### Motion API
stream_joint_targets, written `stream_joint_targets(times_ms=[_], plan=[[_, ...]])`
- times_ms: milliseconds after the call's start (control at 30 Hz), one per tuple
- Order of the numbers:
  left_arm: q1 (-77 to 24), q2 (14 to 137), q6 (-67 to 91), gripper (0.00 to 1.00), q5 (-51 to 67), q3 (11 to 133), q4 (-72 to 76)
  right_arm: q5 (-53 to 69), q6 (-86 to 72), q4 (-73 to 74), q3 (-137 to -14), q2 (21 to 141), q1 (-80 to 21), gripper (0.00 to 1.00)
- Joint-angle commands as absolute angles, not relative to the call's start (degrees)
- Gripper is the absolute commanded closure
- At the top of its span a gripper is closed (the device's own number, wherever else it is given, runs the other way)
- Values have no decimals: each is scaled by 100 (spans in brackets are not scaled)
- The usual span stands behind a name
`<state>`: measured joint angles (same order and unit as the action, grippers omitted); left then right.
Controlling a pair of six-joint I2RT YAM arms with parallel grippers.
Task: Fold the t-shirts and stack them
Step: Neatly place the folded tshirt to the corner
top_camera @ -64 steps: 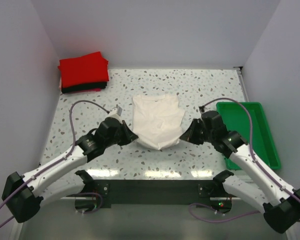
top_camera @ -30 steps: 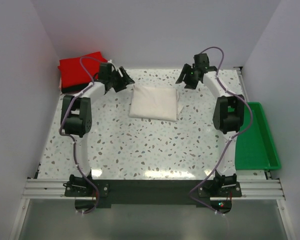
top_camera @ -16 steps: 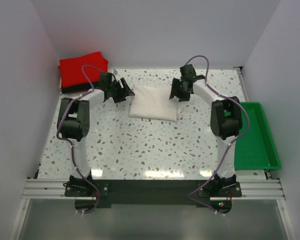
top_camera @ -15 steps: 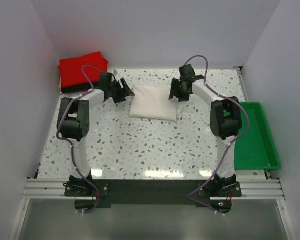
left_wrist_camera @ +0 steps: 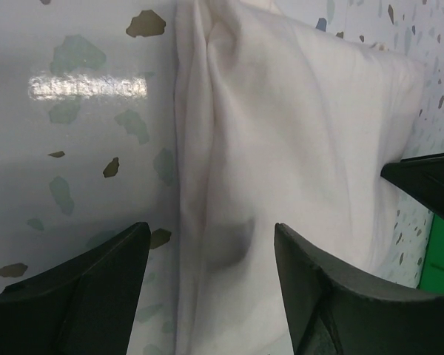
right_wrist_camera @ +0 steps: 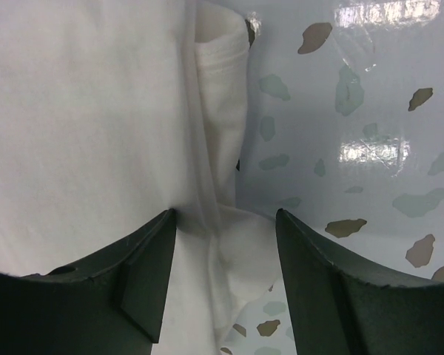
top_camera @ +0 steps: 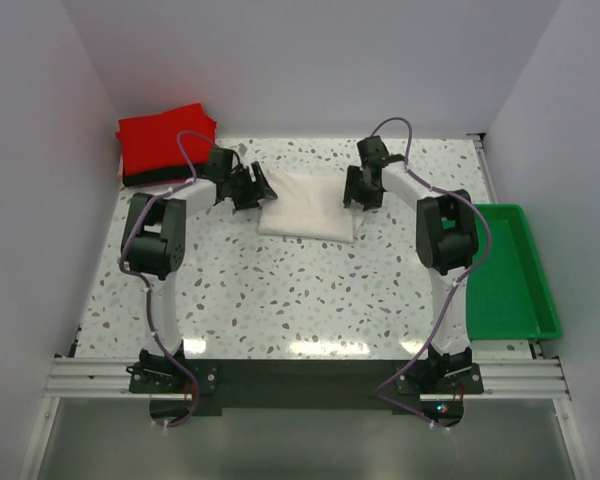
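Speckled terrazzo-look table (top_camera: 280, 290), glossy, with light glare near its lower edge. Plain pale walls (top_camera: 310, 70) on three sides. Green tray (top_camera: 510, 290) at right edge of the table. Metal rail (top_camera: 300, 375) across bottom of top view, both arm bases bolted on it.

Cream-white t-shirt (top_camera: 310, 205) lies upper centre of the table, folded into a compact, roughly rectangular pad, flat on the surface. Top face smooth, soft creases along its sides. Red t-shirt (top_camera: 167, 135), folded, sits in the upper left corner on top of a folded black t-shirt (top_camera: 165, 177); only a thin black edge shows under the red. That stack is well apart from the cream one.

Left gripper (top_camera: 255, 185) is at the cream shirt's left edge, right gripper (top_camera: 358, 190) at its upper right edge, both arms stretched far up the frame.

Left wrist view: left gripper (left_wrist_camera: 211, 233) fingers spread apart, straddling the layered side fold of the cream-white t-shirt (left_wrist_camera: 296, 133); one finger (left_wrist_camera: 96, 281) over bare table, the other over cloth. Nothing clamped.

Right wrist view: right gripper (right_wrist_camera: 226, 214) fingers likewise spread, the bunched folded edge of the cream-white t-shirt (right_wrist_camera: 81, 111) between them; one finger (right_wrist_camera: 333, 281) over table, the other over cloth. Contact with cloth: cannot tell.
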<state>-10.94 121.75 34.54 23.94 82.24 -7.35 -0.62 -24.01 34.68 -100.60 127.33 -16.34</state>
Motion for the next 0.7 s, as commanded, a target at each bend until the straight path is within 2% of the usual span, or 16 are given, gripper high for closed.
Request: stream_joint_targets(times_ms=[0,200,367,467,600,633,667], plan=[[-1151,12339,3182,28,2312,8455,-1028,-211,-2320,3568,-10160,12779,-1626,40],[-1318,12542,3015,35,1900,8779,-1476,104,-2399,3410,-10090,12735,-1626,41],[-1555,12744,2848,44,1521,9105,-1854,509,-2496,3129,-9958,12586,-1626,40],[-1670,12875,2821,54,1319,9333,-2012,685,-2575,3085,-9984,12481,-1626,40],[-1749,12946,2812,77,1056,9597,-2066,729,-2820,3007,-9749,12095,-1643,38],[-1749,12955,2821,90,1002,9650,-2092,729,-2891,2954,-9634,11928,-1644,38],[-1749,12981,2821,97,941,9720,-2135,686,-3048,2892,-9494,11587,-1661,37]])
